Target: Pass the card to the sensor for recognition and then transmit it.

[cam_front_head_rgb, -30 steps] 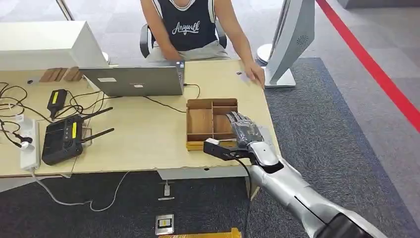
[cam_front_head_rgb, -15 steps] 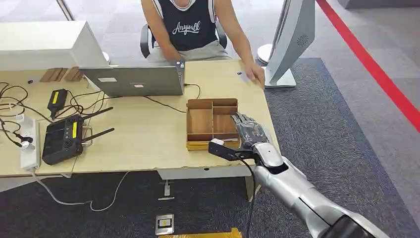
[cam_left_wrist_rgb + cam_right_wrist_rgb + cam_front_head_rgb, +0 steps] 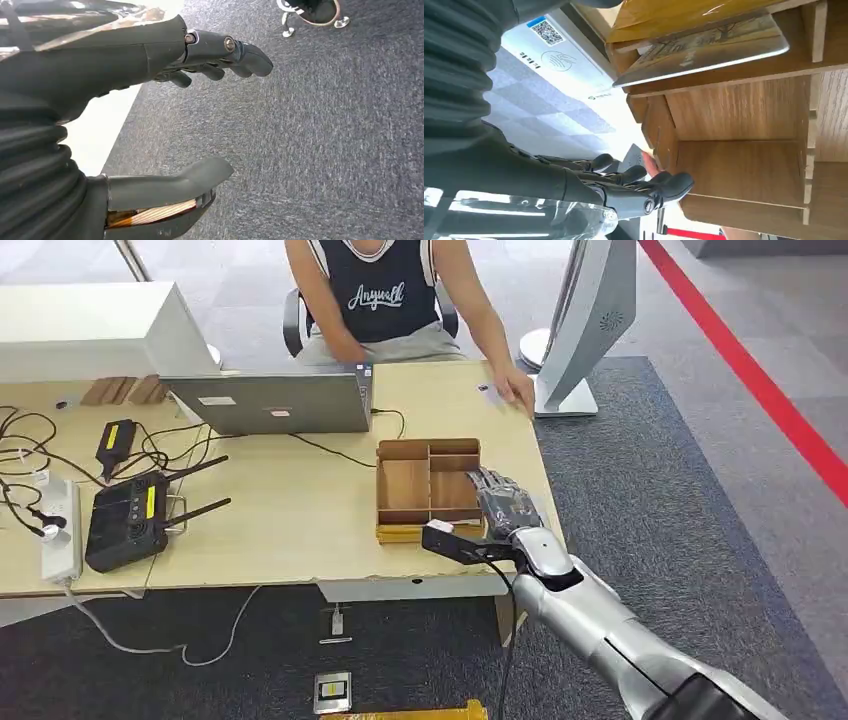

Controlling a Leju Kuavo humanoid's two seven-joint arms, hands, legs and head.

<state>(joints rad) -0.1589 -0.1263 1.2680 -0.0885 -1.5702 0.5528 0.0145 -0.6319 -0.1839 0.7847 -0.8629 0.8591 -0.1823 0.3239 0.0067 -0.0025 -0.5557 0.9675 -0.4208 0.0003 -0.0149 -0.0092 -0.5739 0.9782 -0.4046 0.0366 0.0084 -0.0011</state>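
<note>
A compartmented wooden box [image 3: 428, 490] stands near the table's front right. A picture card [image 3: 704, 55] leans on edge in its narrow front slot. My right hand [image 3: 497, 512] hovers over the box's right edge with fingers stretched out and the thumb spread to the left, holding nothing; its dark fingers [image 3: 644, 187] reach along the box wall. Across the table a person's hand [image 3: 515, 390] rests on a small white card [image 3: 489, 393] beside the white stand [image 3: 590, 320], whose face carries a round patch of holes. My left hand [image 3: 165, 115] hangs over carpet, fingers apart, empty.
A grey laptop [image 3: 270, 400] sits at the back middle in front of the seated person [image 3: 385, 295]. A black controller [image 3: 125, 520], a power strip [image 3: 60, 530] and tangled cables [image 3: 40, 440] cover the table's left. The table's right edge [image 3: 548, 500] drops to grey carpet.
My right hand has shifted a little to the right and back toward the table's front edge, staying spread and empty. The person's hand and card have not moved.
</note>
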